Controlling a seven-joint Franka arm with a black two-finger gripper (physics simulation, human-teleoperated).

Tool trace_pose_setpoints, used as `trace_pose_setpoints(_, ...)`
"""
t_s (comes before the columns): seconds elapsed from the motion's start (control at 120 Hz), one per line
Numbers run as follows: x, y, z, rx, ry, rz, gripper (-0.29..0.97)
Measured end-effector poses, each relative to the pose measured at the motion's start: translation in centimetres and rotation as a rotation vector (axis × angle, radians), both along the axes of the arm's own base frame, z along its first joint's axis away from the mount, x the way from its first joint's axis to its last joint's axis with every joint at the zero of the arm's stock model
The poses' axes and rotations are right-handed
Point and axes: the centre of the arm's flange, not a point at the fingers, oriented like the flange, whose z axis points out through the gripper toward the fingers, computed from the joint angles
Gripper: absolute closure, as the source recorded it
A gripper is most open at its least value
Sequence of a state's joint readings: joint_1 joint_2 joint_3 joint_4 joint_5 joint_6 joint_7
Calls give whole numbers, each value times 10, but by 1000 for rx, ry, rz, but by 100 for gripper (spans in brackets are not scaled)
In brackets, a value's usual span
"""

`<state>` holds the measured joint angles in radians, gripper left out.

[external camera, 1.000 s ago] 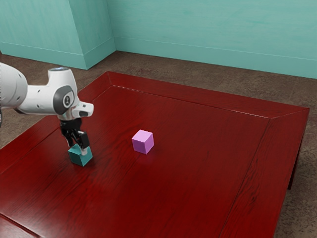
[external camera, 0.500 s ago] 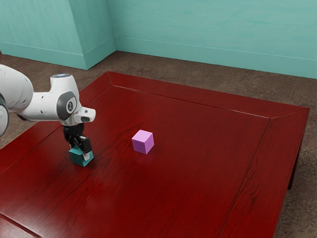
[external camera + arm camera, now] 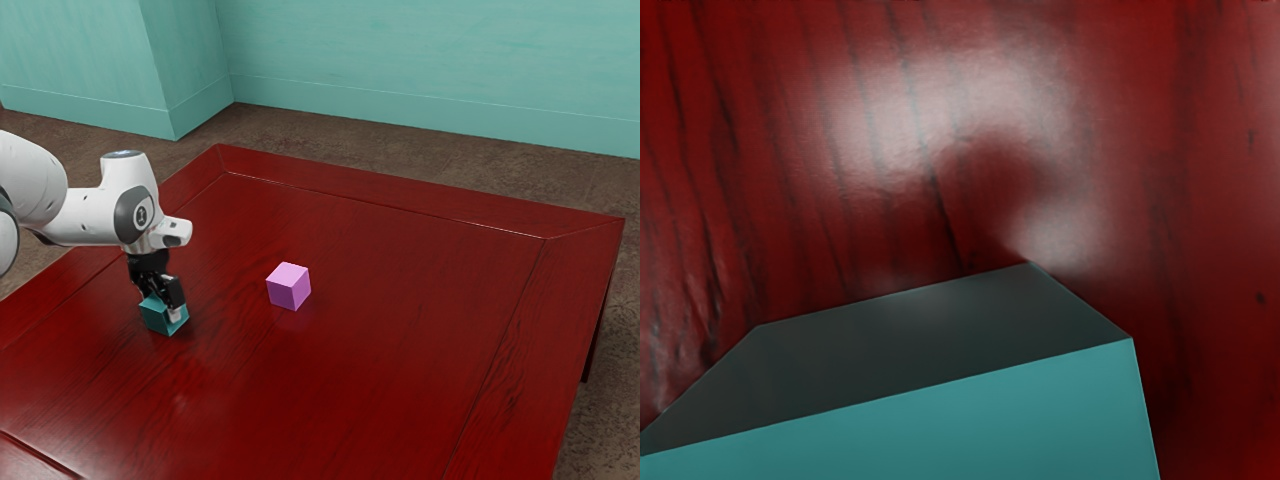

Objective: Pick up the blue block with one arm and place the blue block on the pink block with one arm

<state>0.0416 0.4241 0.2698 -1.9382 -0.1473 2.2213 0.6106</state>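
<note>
The blue block point(image 3: 161, 317) is a teal cube resting on the red table point(image 3: 400, 330) near the exterior view's left. My gripper point(image 3: 162, 300) is down over it, one finger on each side, and the fingers look pressed against its faces. In the wrist view the blue block point(image 3: 940, 400) sits large and close just under my hand. The pink block point(image 3: 288, 285) stands on the table to the right of the blue block, about two block widths away.
The table has a raised rim point(image 3: 545, 236) along its far and right sides. Brown floor point(image 3: 420, 150) and teal walls lie beyond it. Open tabletop stretches between the two blocks and to the exterior view's right.
My hand came down from just above the blue block until the fingers straddled it. Over the last half second it has barely moved, and the block has stayed in place.
</note>
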Motion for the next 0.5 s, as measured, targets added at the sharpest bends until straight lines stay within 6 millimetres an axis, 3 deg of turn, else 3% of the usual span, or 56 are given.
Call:
trace_pose_setpoints(0.117,0,1,-1,6,-5,25,1)
trace_pose_setpoints(0.325,1,1,0,15,-12,59,27)
trace_pose_setpoints(0.5,2,0,0,28,-14,78,34)
